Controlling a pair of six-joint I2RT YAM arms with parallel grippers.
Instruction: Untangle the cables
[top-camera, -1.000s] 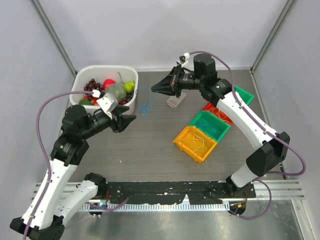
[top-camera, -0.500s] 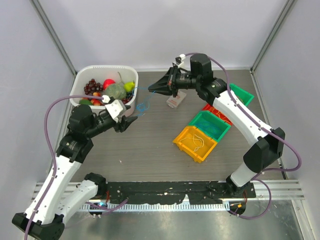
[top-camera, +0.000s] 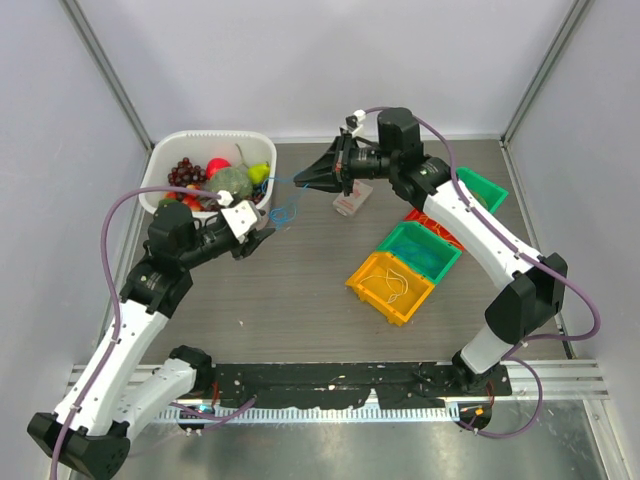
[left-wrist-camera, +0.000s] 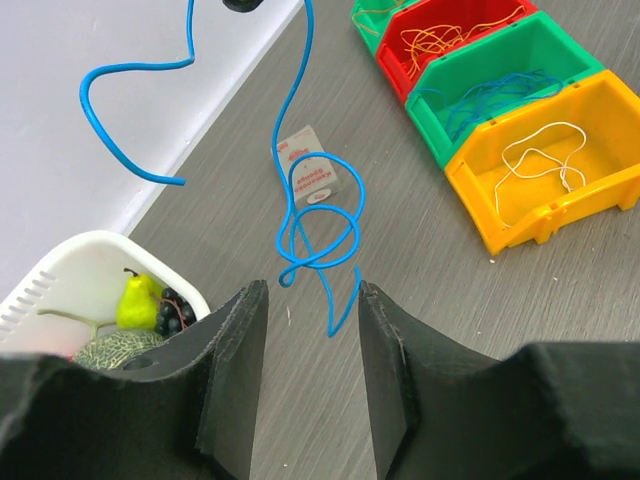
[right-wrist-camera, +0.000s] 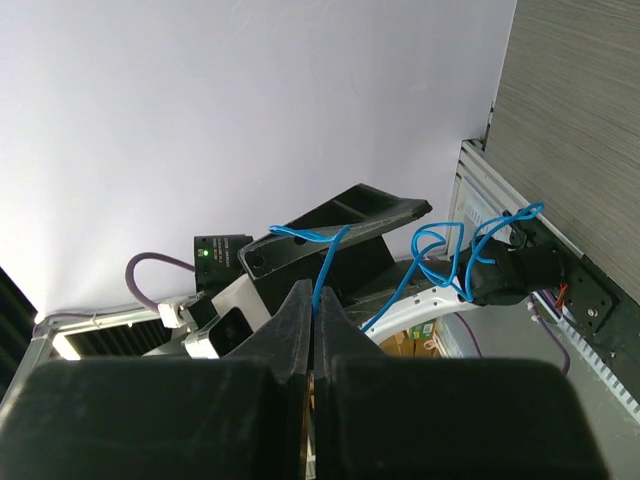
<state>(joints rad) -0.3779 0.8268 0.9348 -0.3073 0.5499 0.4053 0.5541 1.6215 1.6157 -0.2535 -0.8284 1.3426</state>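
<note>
Right tool (right-wrist-camera: 313, 300) pinched tight on the blue cable (left-wrist-camera: 310, 262), left tool (left-wrist-camera: 310, 292) half open, straddling its dangling tail

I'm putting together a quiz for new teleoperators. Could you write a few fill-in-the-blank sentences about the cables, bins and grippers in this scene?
1. The right gripper is shut on a hanging cable coloured ____.
2. The left gripper is ____, with its fingers on either side of that cable's dangling end.
3. The yellow bin holds a thin cable coloured ____.
4. The orange-yellow cables lie in the ____ bin.

Missing words: blue; open; white; red.
</note>
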